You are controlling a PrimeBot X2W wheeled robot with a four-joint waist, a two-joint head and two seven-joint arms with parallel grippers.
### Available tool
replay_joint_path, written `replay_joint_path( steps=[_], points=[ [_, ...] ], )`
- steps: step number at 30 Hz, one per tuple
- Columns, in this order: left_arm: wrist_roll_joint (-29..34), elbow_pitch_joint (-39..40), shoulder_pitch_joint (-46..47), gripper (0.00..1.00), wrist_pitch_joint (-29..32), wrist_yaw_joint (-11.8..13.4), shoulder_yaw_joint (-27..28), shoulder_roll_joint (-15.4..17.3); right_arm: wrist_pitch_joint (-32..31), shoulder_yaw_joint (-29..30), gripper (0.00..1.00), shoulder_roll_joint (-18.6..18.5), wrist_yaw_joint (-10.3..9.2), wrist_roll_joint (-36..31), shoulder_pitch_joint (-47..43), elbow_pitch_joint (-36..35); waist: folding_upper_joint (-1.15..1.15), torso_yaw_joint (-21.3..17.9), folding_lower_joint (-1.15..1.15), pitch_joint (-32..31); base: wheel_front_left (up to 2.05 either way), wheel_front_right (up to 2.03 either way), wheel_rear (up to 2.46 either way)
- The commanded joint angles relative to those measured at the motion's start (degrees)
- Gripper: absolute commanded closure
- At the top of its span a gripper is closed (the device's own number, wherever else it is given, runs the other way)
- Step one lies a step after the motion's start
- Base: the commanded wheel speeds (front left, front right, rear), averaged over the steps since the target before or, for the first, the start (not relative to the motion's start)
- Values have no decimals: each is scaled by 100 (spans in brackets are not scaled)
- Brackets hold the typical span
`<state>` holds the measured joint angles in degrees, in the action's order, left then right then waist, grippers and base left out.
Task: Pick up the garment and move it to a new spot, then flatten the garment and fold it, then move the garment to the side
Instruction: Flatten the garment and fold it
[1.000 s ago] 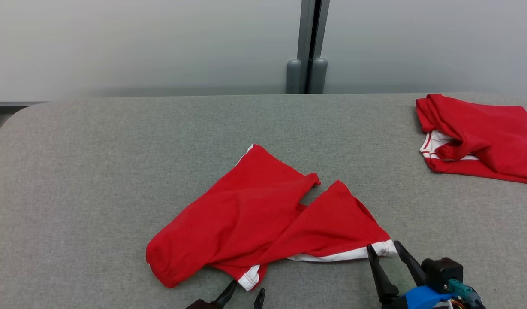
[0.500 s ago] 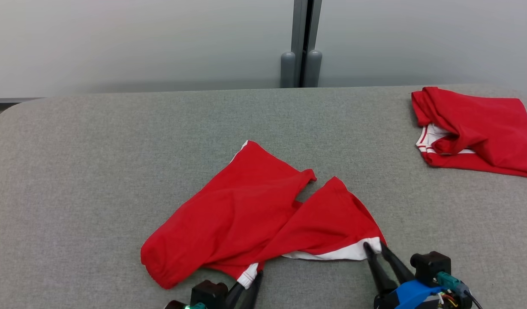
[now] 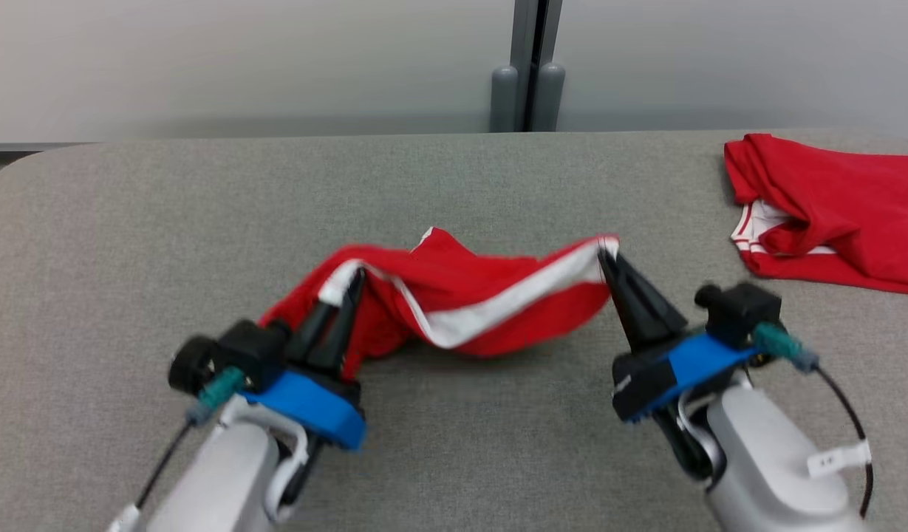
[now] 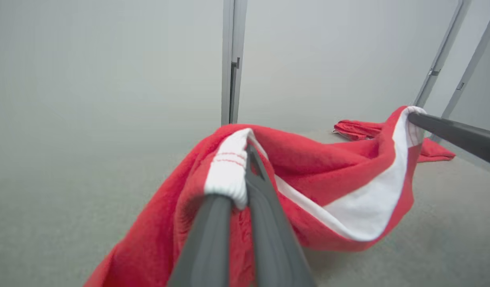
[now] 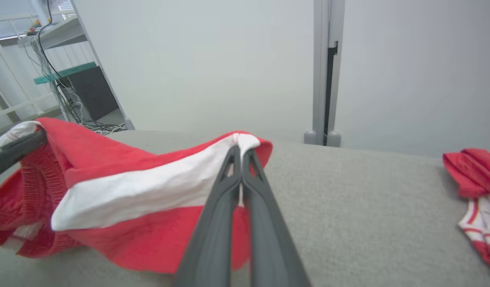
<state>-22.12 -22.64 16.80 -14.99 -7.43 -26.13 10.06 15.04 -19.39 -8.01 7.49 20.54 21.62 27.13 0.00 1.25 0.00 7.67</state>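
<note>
The garment [image 3: 468, 295] is red with a white hem band and hangs lifted between both grippers above the middle of the grey table [image 3: 454, 192]. My left gripper [image 3: 354, 279] is shut on its white-edged corner at the left, seen close in the left wrist view [image 4: 245, 149] where the cloth [image 4: 308, 167] wraps the fingertips. My right gripper [image 3: 603, 255] is shut on the white hem corner at the right; the right wrist view shows the same pinch [image 5: 241, 149] and the cloth [image 5: 149, 191] sagging down to the left, its lower part resting on the table.
A second red garment [image 3: 830, 214] with white trim lies bunched at the table's far right. A grey post [image 3: 527, 66] stands against the wall behind the table. A shelf with cables [image 5: 69, 79] stands off the table's left end.
Both grippers closed on the garment's near hem corners and rose, lifting that edge off the table and carrying it away from me. The head view shifted slightly.
</note>
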Motion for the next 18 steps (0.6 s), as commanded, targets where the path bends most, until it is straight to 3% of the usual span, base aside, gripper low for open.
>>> replay_joint_path(
  steps=[1, 6, 13, 18],
  points=[
    [17, 42, 503, 100, -27, -7, 7, 191, 20, -71, 100, -10, 1, 148, 489, 31, 0, 15, 0, 91, 0, 0, 0],
    [-308, 28, 2117, 100, 183, -7, -188, 661, 8, -119, 100, 85, 1, 642, 2212, 602, 0, 15, 0, 477, 0, 0, 0],
    [-994, -405, 4484, 100, 628, -7, -551, 905, -56, 304, 100, 191, 1, 1336, 4712, 1827, 0, -28, 0, 1158, 0, 0, 0],
    [-1331, -947, 5825, 100, 588, -7, -1006, 919, -4, 458, 100, 180, 1, 1385, 5955, 2446, 0, -150, 0, 1454, 0, 0, 0]
  ],
)
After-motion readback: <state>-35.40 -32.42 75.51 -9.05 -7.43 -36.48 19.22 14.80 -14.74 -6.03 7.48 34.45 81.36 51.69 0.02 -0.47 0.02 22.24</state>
